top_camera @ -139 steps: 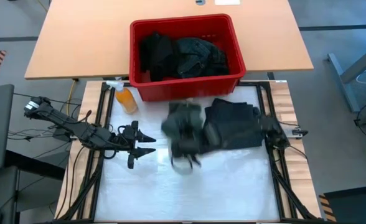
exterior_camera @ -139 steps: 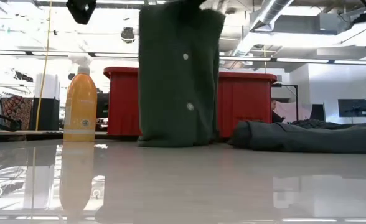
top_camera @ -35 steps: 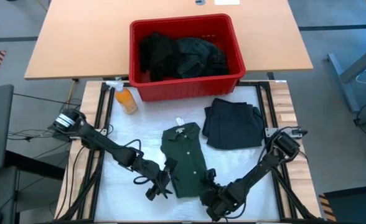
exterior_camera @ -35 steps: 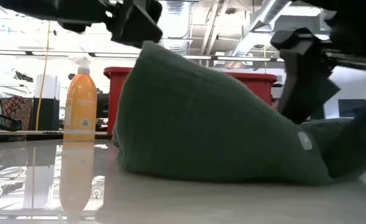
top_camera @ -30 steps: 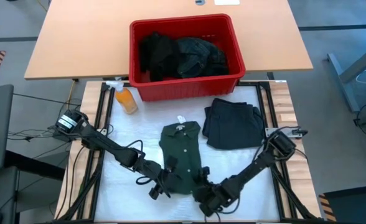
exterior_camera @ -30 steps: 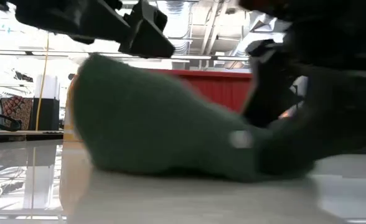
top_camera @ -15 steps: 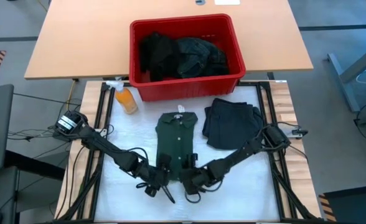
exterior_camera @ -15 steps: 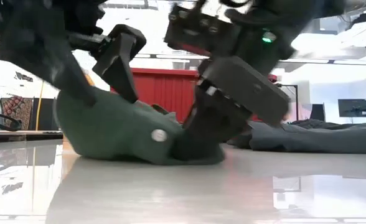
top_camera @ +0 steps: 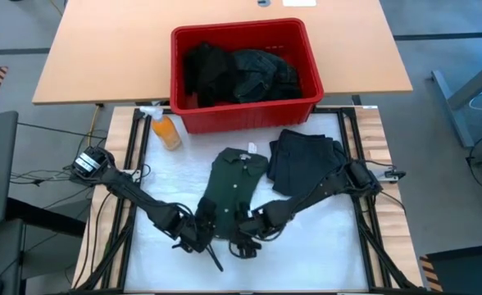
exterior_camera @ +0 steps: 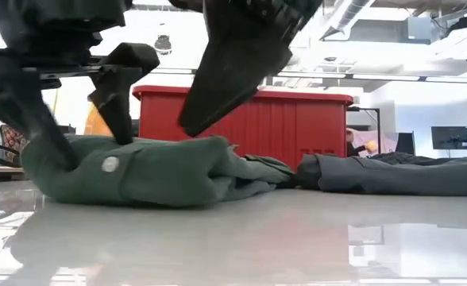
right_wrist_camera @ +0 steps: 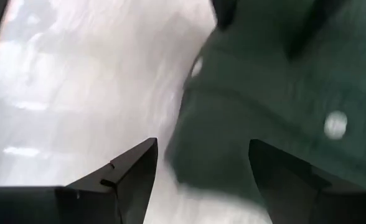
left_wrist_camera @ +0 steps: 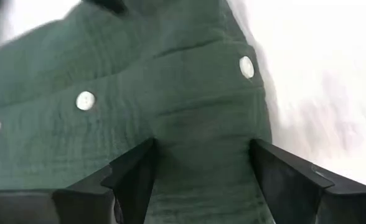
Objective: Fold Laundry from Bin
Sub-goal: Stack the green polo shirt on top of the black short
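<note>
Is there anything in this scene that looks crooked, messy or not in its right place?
Slightly. The green shirt lies askew on the table, its collar end tilted toward the folded dark garment, its near end bunched where the left gripper and right gripper stand open. An orange spray bottle stands beside the red bin.

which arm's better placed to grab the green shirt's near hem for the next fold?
Probably left: the left gripper stands open with the green shirt bunched between its fingers. The right gripper, also open, straddles only the shirt's edge.
</note>
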Robot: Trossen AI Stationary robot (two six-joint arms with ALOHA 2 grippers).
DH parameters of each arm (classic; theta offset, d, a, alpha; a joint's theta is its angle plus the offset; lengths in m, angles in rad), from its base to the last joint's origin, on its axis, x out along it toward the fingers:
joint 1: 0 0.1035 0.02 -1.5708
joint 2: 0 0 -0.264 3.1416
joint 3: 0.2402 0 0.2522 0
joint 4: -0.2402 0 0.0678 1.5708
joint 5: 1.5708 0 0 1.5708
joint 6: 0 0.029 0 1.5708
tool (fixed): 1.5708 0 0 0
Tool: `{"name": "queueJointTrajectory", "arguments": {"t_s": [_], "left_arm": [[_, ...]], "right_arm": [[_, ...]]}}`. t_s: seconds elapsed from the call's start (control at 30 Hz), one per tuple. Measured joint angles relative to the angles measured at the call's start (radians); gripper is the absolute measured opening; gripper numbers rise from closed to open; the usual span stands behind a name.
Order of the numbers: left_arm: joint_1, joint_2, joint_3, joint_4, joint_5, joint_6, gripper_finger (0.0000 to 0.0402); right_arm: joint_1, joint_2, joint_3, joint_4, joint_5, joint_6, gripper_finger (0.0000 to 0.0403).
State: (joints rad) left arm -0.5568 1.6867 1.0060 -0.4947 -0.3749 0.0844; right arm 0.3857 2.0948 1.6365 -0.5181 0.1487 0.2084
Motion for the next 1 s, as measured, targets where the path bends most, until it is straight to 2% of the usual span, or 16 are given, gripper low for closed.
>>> {"name": "queueJointTrajectory", "arguments": {"t_s": [0.13,0.23,0.33,0.43,0.53,0.63,0.77,0.9,1.0], "left_arm": [[-0.011,0.0,-0.03,-0.016,0.012,-0.057,0.0248],[-0.013,0.0,-0.049,-0.039,0.076,-0.154,0.0248],[-0.021,-0.005,-0.056,-0.038,0.104,-0.273,0.0248],[-0.046,-0.044,-0.058,-0.044,0.105,-0.36,0.0248],[-0.081,-0.111,-0.058,-0.064,0.03,-0.445,0.0248],[-0.118,-0.199,-0.058,-0.099,-0.081,-0.577,0.0248],[-0.169,-0.305,-0.058,-0.127,-0.221,-0.89,0.0248],[-0.221,-0.347,-0.058,-0.13,-0.352,-1.387,0.0248],[-0.239,-0.337,-0.058,-0.129,-0.366,-1.731,0.0248]], "right_arm": [[-0.037,-0.04,0.01,-0.145,-0.079,0.067,0.0282],[-0.07,-0.106,-0.027,-0.15,-0.081,0.107,0.0282],[-0.103,-0.215,-0.151,-0.055,-0.076,0.181,0.0282],[-0.141,-0.346,-0.345,0.082,-0.073,0.32,0.0282],[-0.193,-0.476,-0.556,0.307,-0.067,0.474,0.0282],[-0.265,-0.561,-0.695,0.495,-0.063,0.551,0.0282],[-0.372,-0.608,-0.724,0.564,-0.092,0.535,0.0282],[-0.485,-0.573,-0.691,0.56,-0.195,0.511,0.0282],[-0.549,-0.512,-0.668,0.555,-0.259,0.465,0.0286]]}}
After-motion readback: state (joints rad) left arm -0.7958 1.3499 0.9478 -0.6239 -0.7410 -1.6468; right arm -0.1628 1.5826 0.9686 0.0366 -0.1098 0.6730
